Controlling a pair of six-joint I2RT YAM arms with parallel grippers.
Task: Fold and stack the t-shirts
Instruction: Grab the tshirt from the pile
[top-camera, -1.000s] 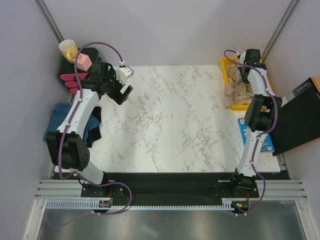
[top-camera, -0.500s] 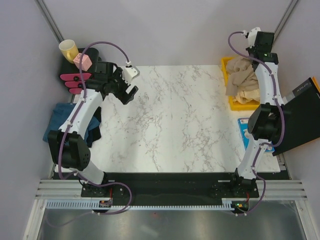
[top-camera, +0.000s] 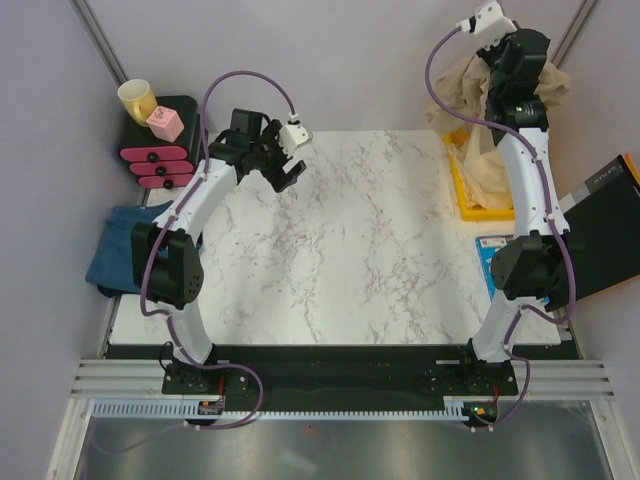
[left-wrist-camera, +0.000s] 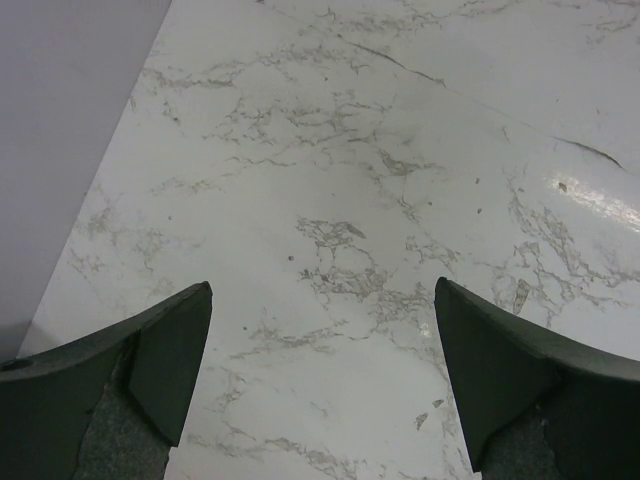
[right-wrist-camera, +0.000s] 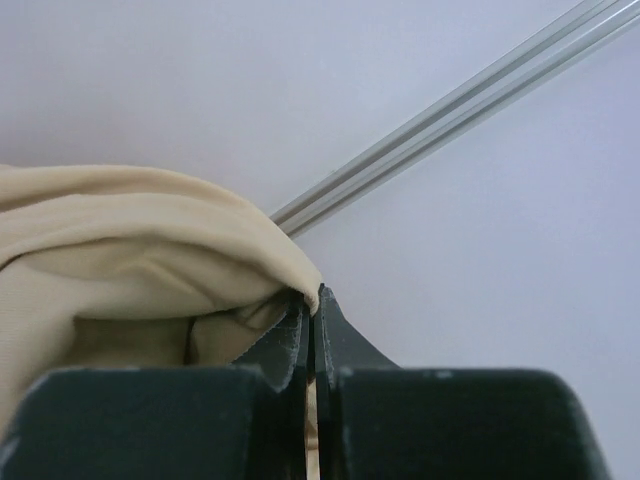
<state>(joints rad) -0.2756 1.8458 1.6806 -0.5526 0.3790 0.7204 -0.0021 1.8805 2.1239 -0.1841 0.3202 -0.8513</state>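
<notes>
Marble tabletop (top-camera: 350, 250) fills the overhead view. The right gripper (top-camera: 515, 70) holds a tan t-shirt (top-camera: 468, 85) raised above a yellow bin (top-camera: 465, 195). Left wrist view: left gripper (left-wrist-camera: 322, 300), jaws apart over bare marble. Right wrist view: jaws clamped on the cloth, most of it cut off.

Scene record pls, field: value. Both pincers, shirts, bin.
left pincer: open, empty, over the marble table
right pincer: shut on tan t-shirt, held high
tan t-shirt: bunched, hanging above yellow bin
blue t-shirt: folded flat at table's left edge
stack: blue on black, at table's left
</notes>
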